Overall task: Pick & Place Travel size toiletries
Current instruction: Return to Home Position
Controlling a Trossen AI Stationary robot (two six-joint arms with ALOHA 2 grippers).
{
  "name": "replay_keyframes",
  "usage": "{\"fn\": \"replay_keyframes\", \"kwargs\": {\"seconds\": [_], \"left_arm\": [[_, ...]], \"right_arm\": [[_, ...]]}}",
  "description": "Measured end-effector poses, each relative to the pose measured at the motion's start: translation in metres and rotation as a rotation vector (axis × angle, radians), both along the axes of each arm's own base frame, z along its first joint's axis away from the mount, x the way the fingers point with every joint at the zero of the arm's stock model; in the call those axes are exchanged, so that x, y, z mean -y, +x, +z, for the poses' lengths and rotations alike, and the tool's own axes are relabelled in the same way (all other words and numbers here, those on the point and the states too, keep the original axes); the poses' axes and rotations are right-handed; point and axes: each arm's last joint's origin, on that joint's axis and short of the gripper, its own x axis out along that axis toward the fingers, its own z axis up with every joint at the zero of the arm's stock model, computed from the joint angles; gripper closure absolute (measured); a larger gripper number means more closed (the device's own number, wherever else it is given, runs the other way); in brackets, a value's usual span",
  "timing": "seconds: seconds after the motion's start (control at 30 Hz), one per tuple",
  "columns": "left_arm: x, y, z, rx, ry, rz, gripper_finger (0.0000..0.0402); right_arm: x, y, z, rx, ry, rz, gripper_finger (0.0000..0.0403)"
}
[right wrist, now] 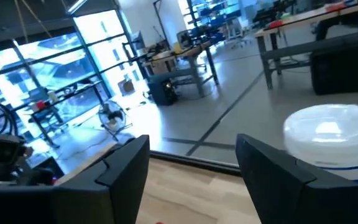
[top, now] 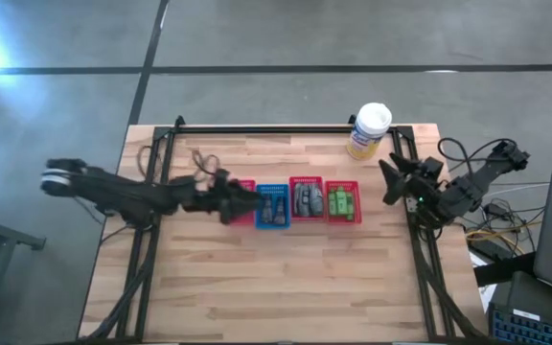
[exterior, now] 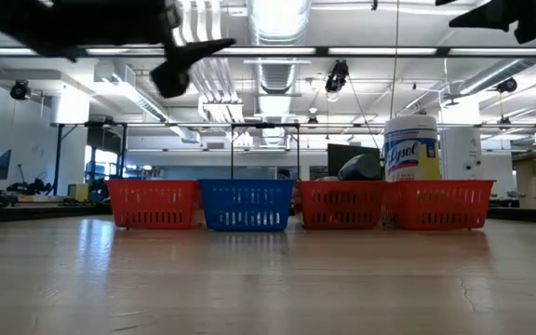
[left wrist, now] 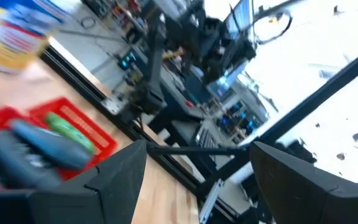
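Four mesh baskets stand in a row mid-table. Green bottles [top: 343, 202] lie in the right-hand red basket [top: 356, 217], grey oval bottles [top: 306, 198] in the red basket beside it, and dark bottles [top: 273, 207] in the blue basket [top: 273, 226]. My left gripper [top: 254, 203] hangs open and empty over the leftmost red basket [top: 245, 186], hiding its inside. In the left wrist view its fingers [left wrist: 197, 149] stand apart, past the grey bottles [left wrist: 39, 148] and green bottles [left wrist: 70, 130]. My right gripper [top: 388, 175] waits open near the table's right edge [right wrist: 192, 142]. No razors show.
A large white-and-yellow canister [top: 369, 129] stands near the far right corner, close to my right gripper; its lid [right wrist: 328, 134] shows in the right wrist view. In the low view both arms are well above the baskets [exterior: 247, 205]. Bare wood lies toward the near edge [top: 276, 287].
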Motion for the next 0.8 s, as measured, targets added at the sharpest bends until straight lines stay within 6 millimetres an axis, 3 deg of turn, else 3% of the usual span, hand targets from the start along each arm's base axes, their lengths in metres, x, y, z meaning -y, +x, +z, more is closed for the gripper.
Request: {"fn": "replay_keyframes", "kwargs": {"seconds": [0.2, 0.4, 0.53, 0.8], "left_arm": [[-0.023, -0.055, -0.019, 0.047, -0.001, 0.12, 0.011], [-0.037, -0.095, -0.035, 0.129, -0.023, 0.341, 0.011], [-0.039, -0.111, -0.039, 0.194, -0.048, 0.447, 0.011], [-0.037, -0.121, -0.054, 0.196, -0.05, 0.452, 0.011]], "right_arm": [[0.012, -0.017, -0.001, -0.006, -0.012, -0.039, 0.0149], [0.021, -0.03, -0.003, -0.121, -0.105, -0.044, 0.0132], [0.023, -0.033, -0.002, -0.117, -0.104, -0.043, 0.012], [0.022, -0.032, -0.002, -0.108, -0.096, -0.042, 0.0095]]}}
